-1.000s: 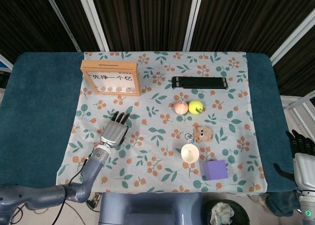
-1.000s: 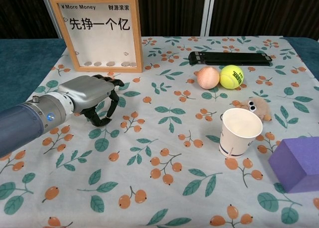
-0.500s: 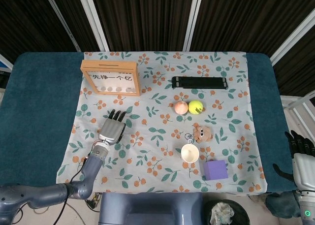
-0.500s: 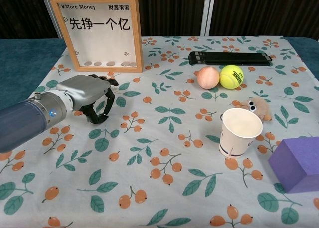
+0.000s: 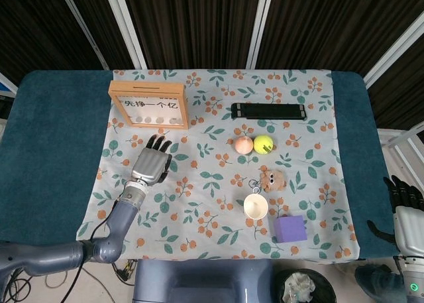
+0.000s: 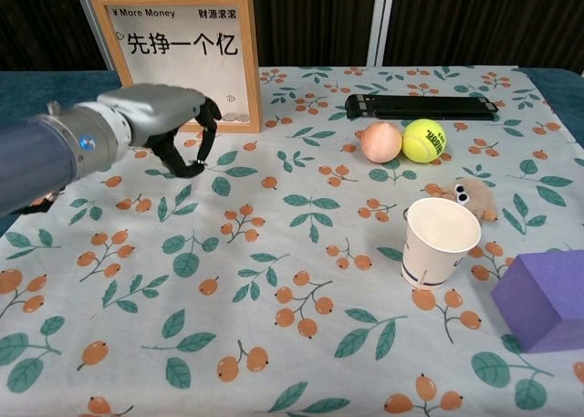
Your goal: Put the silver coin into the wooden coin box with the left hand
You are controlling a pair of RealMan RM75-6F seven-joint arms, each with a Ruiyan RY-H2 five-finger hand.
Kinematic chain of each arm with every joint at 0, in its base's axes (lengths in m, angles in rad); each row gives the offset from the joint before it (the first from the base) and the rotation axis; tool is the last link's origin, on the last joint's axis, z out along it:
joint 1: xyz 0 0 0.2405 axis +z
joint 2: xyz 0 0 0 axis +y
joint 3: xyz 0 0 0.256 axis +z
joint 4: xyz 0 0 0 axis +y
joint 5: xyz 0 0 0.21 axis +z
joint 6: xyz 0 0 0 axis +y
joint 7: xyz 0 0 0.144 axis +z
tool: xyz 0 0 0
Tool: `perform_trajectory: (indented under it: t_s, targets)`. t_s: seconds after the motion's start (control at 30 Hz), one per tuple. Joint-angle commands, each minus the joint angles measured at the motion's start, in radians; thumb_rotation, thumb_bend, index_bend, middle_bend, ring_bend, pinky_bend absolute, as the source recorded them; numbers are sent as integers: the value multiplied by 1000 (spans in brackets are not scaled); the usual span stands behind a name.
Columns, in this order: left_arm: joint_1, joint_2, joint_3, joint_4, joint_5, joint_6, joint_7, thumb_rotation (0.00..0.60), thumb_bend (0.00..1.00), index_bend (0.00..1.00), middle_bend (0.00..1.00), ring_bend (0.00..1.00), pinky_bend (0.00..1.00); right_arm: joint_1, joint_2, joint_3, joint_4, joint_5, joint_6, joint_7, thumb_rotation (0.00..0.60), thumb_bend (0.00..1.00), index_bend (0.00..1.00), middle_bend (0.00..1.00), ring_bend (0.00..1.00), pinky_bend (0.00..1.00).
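Observation:
The wooden coin box (image 5: 148,105) (image 6: 185,57) stands upright at the back left of the flowered cloth, with several coins lying along the bottom of its window. My left hand (image 5: 152,162) (image 6: 164,130) hovers above the cloth just in front of the box's lower right corner. Its fingers are curled, and the thumb and a fingertip (image 6: 194,167) are pinched together. The silver coin is too small to make out between them, and no coin lies on the cloth. My right hand (image 5: 404,203) hangs off the table's right edge with its fingers apart and nothing in them.
A black bar (image 5: 268,110) (image 6: 422,106) lies at the back. In the middle are a peach (image 5: 243,144) (image 6: 380,141) and a tennis ball (image 5: 263,144) (image 6: 424,140). A plush toy (image 5: 270,178), a paper cup (image 5: 256,206) (image 6: 441,241) and a purple block (image 5: 290,228) sit front right.
My left hand has risen off the cloth and moved back toward the coin box, with its fingers still curled. The right hand has not moved.

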Motion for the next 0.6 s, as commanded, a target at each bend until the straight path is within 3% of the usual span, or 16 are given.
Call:
perform_trajectory:
  t_s: [0.03, 0.17, 0.33, 0.43, 0.6]
  targets:
    - [-57, 162, -93, -187, -111, 19, 113, 600, 580, 689, 132, 0, 0, 0, 0, 1, -1, 2, 0, 0, 600, 261, 36, 1, 0, 0]
    - [-127, 338, -199, -344, -379, -44, 164, 600, 580, 690, 127, 0, 0, 0, 0, 3, -1, 8, -1, 0, 600, 262, 36, 1, 0, 0]
    - [-238, 535, -254, -395, -662, -125, 232, 600, 582, 687, 114, 0, 0, 1, -1, 8, -4, 17, -1, -1, 600, 261, 36, 1, 0, 0]
    - [-303, 636, -250, -380, -809, -209, 267, 600, 586, 685, 111, 0, 0, 1, -2, 13, -6, 29, -1, -2, 600, 262, 36, 1, 0, 0]
    - [-396, 719, -210, -285, -922, -291, 320, 600, 591, 685, 121, 0, 0, 0, -2, 19, -12, 44, 0, -5, 600, 262, 36, 1, 0, 0]
